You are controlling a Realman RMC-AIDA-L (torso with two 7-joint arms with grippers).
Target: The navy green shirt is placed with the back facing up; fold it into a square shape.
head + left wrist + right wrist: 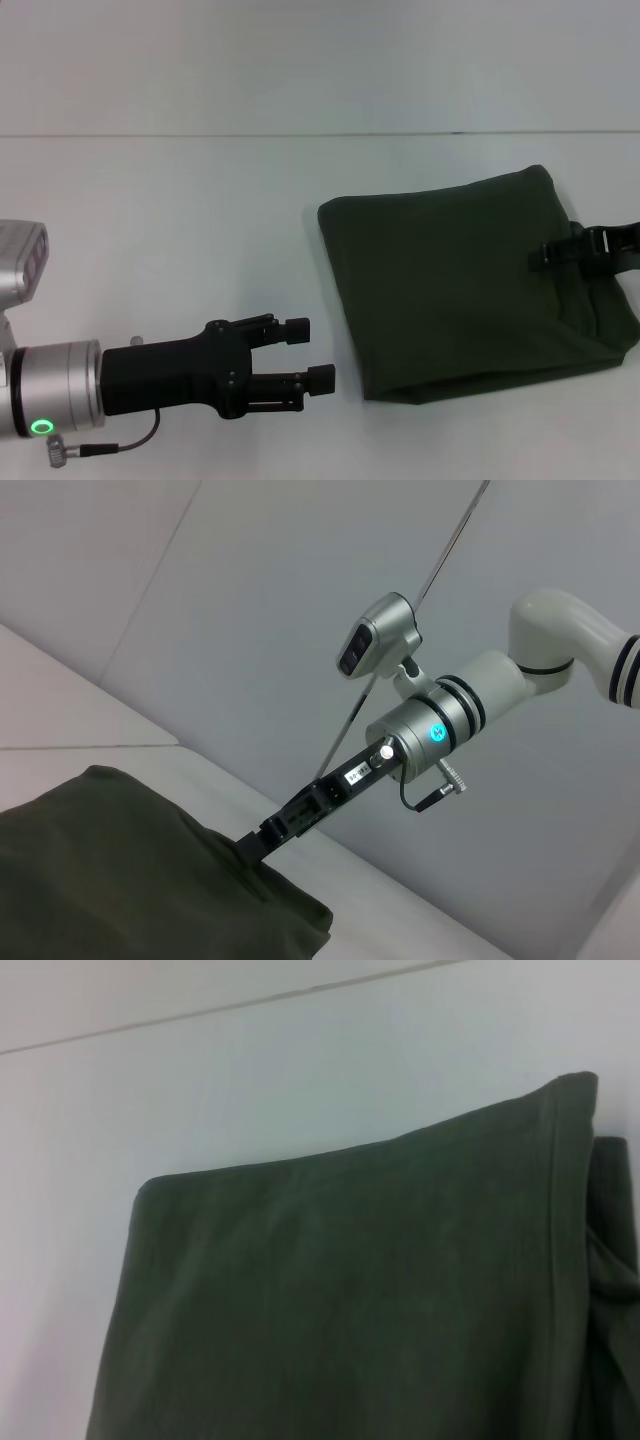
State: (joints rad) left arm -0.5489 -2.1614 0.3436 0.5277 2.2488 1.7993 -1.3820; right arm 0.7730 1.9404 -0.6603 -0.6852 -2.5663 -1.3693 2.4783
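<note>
The navy green shirt (470, 285) lies on the white table (180, 220) folded into a rough square, plain side up, with layered edges showing along its near and right sides. The right gripper (548, 258) reaches in over the shirt's right edge, its dark fingers lying low on the cloth just inside that edge; from the left wrist view the right gripper (262, 842) meets the fabric where a small ridge of cloth rises around it, but I cannot tell whether its fingers are pressed together on the cloth or merely resting against it. The left gripper (310, 354) hovers well to the left of the shirt, near the front of the table, pointing toward the cloth with its two fingers spread apart and nothing between them. The shirt's nearest corner sits just beyond those fingertips, not touching them.
</note>
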